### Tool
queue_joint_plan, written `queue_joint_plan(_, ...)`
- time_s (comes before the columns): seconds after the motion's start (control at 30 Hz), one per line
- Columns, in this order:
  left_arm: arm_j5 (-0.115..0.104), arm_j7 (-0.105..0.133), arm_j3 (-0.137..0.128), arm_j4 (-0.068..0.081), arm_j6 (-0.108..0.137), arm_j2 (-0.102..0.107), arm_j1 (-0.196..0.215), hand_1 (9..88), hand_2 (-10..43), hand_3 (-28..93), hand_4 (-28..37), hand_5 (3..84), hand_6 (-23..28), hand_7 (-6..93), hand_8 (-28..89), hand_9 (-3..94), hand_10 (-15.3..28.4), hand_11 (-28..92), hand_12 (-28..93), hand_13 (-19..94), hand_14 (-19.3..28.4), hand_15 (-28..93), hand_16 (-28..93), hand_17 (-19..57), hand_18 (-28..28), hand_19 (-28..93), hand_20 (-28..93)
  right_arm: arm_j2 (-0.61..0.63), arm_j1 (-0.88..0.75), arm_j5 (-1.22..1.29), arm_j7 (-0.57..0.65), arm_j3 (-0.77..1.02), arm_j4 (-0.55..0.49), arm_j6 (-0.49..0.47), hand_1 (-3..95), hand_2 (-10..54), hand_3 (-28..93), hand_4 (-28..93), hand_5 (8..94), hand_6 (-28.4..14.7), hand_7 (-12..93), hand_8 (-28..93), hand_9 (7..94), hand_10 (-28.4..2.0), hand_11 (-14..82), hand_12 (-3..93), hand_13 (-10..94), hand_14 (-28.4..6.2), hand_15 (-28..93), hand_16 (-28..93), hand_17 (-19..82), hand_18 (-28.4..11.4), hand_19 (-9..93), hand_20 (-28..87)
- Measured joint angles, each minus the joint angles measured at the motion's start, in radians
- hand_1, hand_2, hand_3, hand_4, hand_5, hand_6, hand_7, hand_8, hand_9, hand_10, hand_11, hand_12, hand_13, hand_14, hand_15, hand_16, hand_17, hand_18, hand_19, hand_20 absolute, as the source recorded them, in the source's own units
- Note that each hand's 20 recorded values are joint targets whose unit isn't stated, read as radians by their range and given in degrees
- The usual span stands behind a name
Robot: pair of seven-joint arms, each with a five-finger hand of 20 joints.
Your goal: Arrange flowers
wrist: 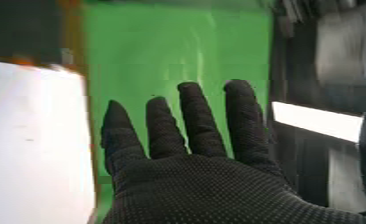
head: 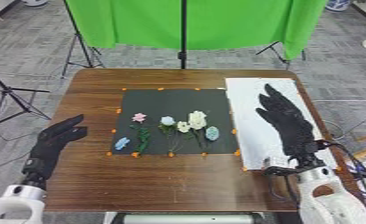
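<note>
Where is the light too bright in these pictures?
Right wrist view: the white sheet looks washed out, and a white strip glows beyond the dark robot hand. Head view: the sheet looks brightest beside the dark mat.

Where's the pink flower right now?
Head view: the pink flower lies on the left part of the dark mat, left of the pale bluish-white flower and beyond the blue one.

Pink flower — dark mat — brown table
</note>
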Motion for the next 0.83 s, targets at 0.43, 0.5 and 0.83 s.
queue_joint_plan(0.43,0.043,0.003,0.001,-0.009,-0.030,-0.031,-0.034,31.0,7.8,67,-15.0,42.3,6.1,9.3,-6,45.3,14.7,20,10,38,18.7,18,-2,5.9,12.6,13,14,-0.089,-0.059,0.292,-0.040,0.066,-0.044,0.004,4.6,-4.7,80,-18,37.6,-0.3,8,-8,36.6,-14.5,3.3,11.9,23,-12.2,2,18,11,-13.6,7,22)
queue_joint_plan(0.5,0.046,0.009,0.005,-0.009,-0.030,-0.035,-0.040,31.3,7.9,67,-14.9,42.4,6.1,9.3,-6,45.4,14.7,20,10,38,18.8,18,-2,5.9,12.6,13,14,-0.089,-0.059,0.222,-0.048,0.077,-0.038,0.003,4.3,-4.9,80,-18,37.8,-0.3,8,-8,36.7,-14.6,3.3,12.0,23,-12.3,2,17,11,-13.4,6,22)
queue_joint_plan(0.83,0.078,0.054,0.025,-0.003,-0.027,-0.130,-0.080,31.6,7.5,67,-14.1,42.9,5.9,9.8,-6,45.7,14.7,20,10,38,18.7,19,-2,5.9,12.7,13,14,-0.117,0.009,0.165,-0.106,0.120,0.018,-0.019,4.3,-6.4,81,-18,36.5,0.0,7,-8,36.1,-14.3,3.1,11.7,23,-12.5,3,17,11,-13.4,4,23)
